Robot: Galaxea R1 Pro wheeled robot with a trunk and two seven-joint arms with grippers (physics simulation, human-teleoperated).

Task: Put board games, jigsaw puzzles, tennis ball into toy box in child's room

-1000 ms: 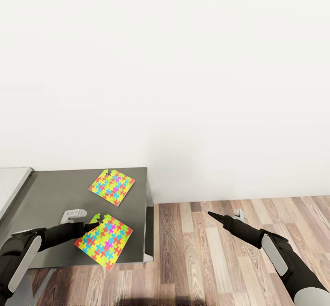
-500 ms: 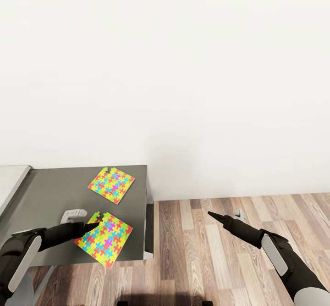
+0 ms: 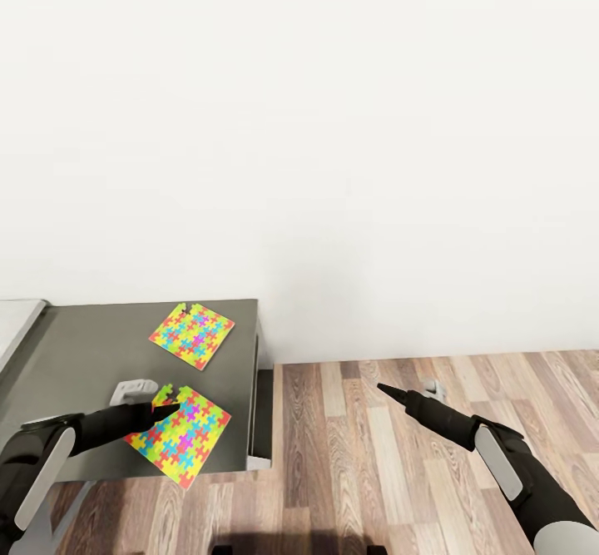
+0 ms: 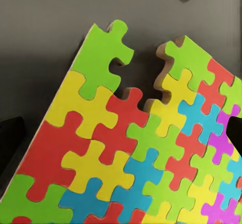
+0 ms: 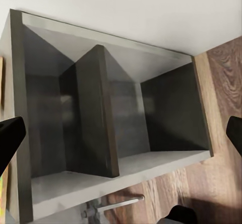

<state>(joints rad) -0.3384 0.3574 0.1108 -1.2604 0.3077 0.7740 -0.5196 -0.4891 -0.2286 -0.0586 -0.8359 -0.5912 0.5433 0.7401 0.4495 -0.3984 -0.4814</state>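
The near jigsaw puzzle (image 3: 177,434) lies flat at the front edge of the table (image 3: 75,355), and the left gripper (image 3: 165,410) hangs just above its corner, jaws wide apart and empty, probably to pick it up. The second puzzle (image 3: 191,336) lies farther back. The right gripper (image 3: 384,388), over the wooden floor (image 3: 399,472), is also spread open and empty. Compared with one second ago, the table sits more to the left: the camera moved.
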